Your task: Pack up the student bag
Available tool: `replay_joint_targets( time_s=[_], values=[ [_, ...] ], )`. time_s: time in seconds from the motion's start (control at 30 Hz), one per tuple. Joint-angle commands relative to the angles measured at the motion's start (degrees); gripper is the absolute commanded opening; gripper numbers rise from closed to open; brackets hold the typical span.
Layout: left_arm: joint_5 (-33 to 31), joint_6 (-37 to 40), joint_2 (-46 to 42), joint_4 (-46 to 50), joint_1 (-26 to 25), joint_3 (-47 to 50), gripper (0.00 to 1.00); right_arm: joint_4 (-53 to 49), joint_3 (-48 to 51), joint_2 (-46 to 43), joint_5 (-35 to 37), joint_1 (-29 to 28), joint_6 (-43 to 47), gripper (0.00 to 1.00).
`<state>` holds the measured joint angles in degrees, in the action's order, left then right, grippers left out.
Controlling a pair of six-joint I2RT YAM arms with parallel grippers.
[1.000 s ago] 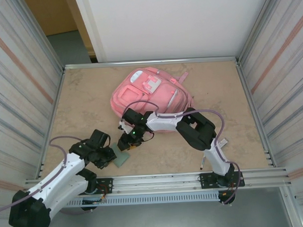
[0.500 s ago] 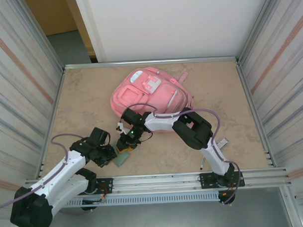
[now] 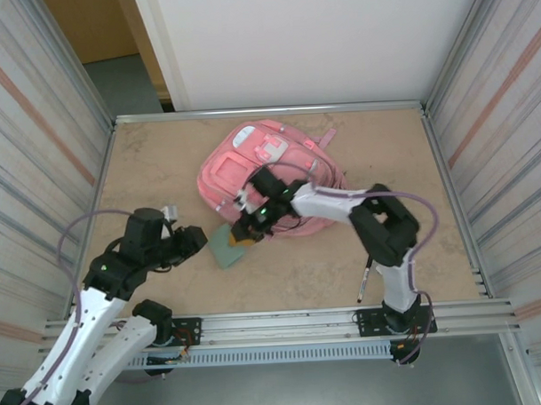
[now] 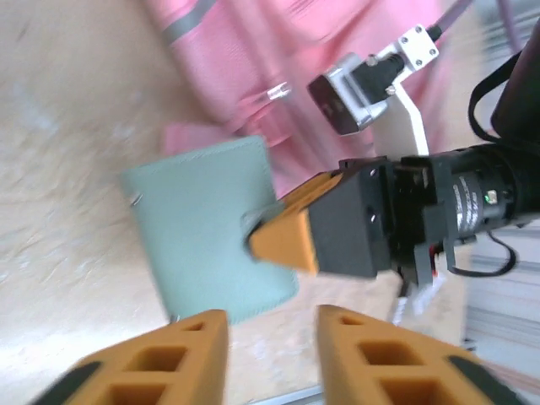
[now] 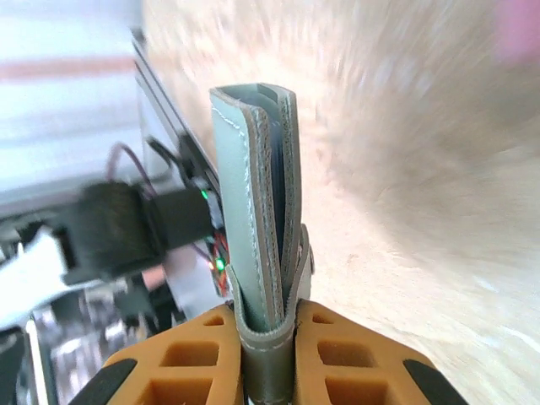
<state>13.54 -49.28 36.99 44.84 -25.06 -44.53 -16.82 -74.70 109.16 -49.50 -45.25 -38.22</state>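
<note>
The student bag [image 3: 271,171], a big pink backpack, lies at the back middle of the table and shows pink along the top of the left wrist view [image 4: 245,59]. My right gripper [image 3: 246,232] sits at the bag's near edge, shut on a flat green wallet [image 3: 224,248]. In the right wrist view the wallet [image 5: 257,202] stands edge-on, pinched between the orange fingers [image 5: 198,359]. My left gripper [image 3: 195,239] is open just left of the wallet [image 4: 202,232], with bare table between its fingers [image 4: 169,359].
A dark pen [image 3: 366,279] lies on the table near the right arm's base. Ribbed metal walls close in the left and right sides, and a rail [image 3: 284,322] runs along the near edge. Bare tabletop [image 3: 154,171] spreads left of the bag.
My left gripper has let go of the wallet and risen well above the table. The right gripper has closed on the wallet and carried it up toward the bag's near edge.
</note>
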Motion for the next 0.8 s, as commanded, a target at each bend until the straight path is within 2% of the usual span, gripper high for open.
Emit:
replay_joint_targets(
  time_s=[0.0,0.07,0.1,0.23,0.33,0.43,0.63,0.77],
  values=[
    [2.41,7.12,4.12,-3.77,0.19,-3.83,0.42,-1.44,3.26,-11.61,2.48,7.31,0.6,0.12],
    [5.19,10.64,9.24,-4.3,-0.7,-6.91,0.46,-1.39,6.67,-17.3,4.26,12.5,0.81,0.12],
    [4.45,12.83,12.06,-4.56,-2.55,-8.69,0.49,-1.11,8.65,-19.95,5.46,15.51,1.41,0.12],
    [-7.43,20.69,24.43,-5.6,-14.09,-17.56,0.59,-3.16,14.47,-27.32,7.38,29.2,0.87,0.12],
    [-10.53,25.82,35.67,-4.98,-19.26,-26.42,0.68,-1.31,20.64,-33.16,7.82,38.03,-1.61,0.11],
    [-16.28,28.44,48.09,-2.83,-22.52,-35.5,0.75,-0.38,25.95,-39.36,8.35,45.71,-3.51,0.12],
    [-21.34,32.3,68.49,-0.18,-27.08,-51.56,0.83,-3.74,32.89,-49.8,11.34,57.79,-1.92,0.12],
    [-25.05,32.83,79.38,5.32,-27.9,-62.17,0.83,-4.66,35.29,-55.05,14.35,60.46,-1.9,0.12]
  ],
)
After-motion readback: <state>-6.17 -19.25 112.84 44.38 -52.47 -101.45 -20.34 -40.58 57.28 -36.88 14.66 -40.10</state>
